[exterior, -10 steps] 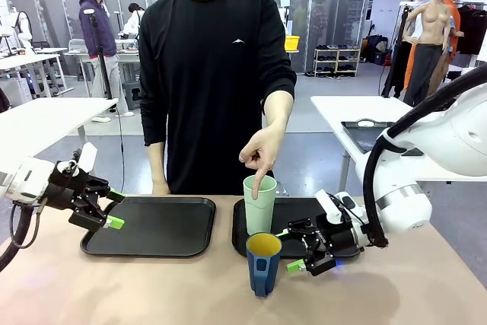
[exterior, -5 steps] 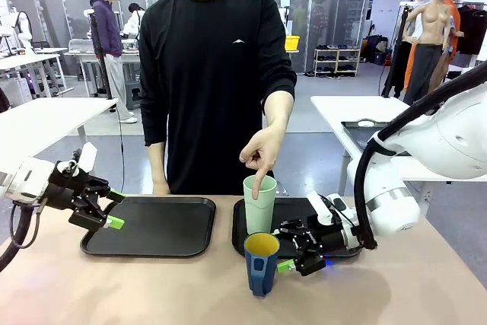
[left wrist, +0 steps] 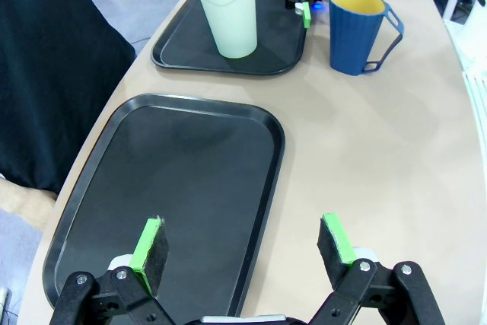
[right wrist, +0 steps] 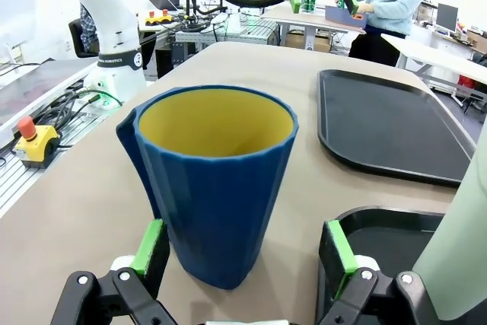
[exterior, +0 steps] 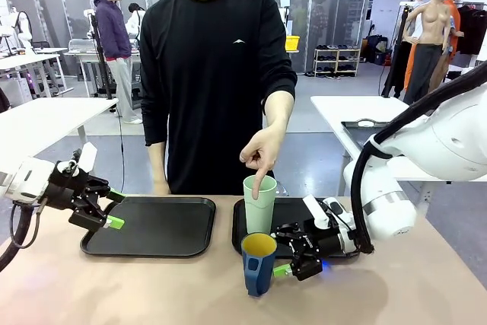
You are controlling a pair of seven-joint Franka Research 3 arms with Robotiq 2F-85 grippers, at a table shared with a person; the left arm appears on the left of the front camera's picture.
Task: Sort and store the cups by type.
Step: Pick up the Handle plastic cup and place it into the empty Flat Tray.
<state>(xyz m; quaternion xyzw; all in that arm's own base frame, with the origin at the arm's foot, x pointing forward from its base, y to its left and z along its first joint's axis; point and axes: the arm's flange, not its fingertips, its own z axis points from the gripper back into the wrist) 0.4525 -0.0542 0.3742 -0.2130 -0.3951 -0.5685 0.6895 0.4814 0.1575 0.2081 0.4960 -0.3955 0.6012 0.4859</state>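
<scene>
At the near edge of the table, the right gripper (exterior: 284, 252) has slid leftward since a second ago. Its green-padded fingers now stand wide apart on either side of the dark blue mug (exterior: 259, 266), clamping nothing; earlier they hung just beside it. The mug, yellow inside, stands on the bare table (exterior: 152, 291), just in front of the right tray (exterior: 294, 208), about where it was. Behind it the pale mint tumbler (exterior: 259, 208) stands upright on that tray, and the person's hand (exterior: 261, 154) points down with one finger at the tumbler's mouth, as before. Well to the left, the left gripper (exterior: 114, 208) hovers with its jaws spread over the near-left corner of the left tray (exterior: 156, 227), unchanged. That makes two cups, two black trays and two grippers. The tabletop is smooth and tan. Beyond it lie a grey floor, white worktables, glass partitions and people standing farther off.
</scene>
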